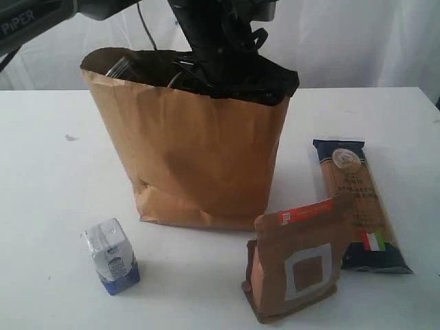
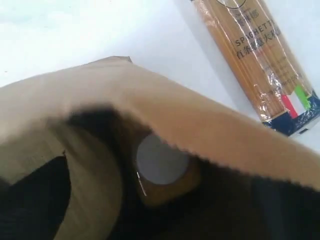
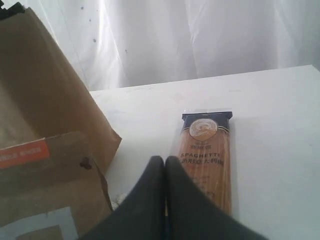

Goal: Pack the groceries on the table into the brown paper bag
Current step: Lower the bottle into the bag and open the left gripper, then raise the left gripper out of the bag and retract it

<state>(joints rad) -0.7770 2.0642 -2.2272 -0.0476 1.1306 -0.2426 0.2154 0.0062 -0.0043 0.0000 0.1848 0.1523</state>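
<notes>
Presently, the right gripper (image 3: 165, 164) was pressed together and held nothing. It pointed nearly level towards the long spaghetti packet (image 1: 359, 203), off the right flank of the brown paper bag (image 1: 199, 158). The left arm (image 1: 210, 55) reached down into the bag's open mouth. Its gripper's jaws stood spread wide.

Inside the bag, the left wrist view showed a container with a pale round top (image 2: 161, 162) and an amber body. Which grocery it was could not be confirmed.

Three items stood outstanding, all outside the bag:
- The small blue-white carton (image 1: 111, 256) stood upright in front of the bag's left corner, apart from it.
- The brown pouch with orange strip (image 1: 297, 265) stood upright in front of the bag's right corner.
- The spaghetti packet lay flat beside the bag's right side, just behind the pouch.

No bottle, can or jar was seen on the surface. The task was judged roughly half done.

The white tabletop (image 1: 55, 192) bore a small dark speck (image 1: 71, 137) to the left of the bag. A white curtain (image 1: 357, 41) hung behind the bag.
</notes>
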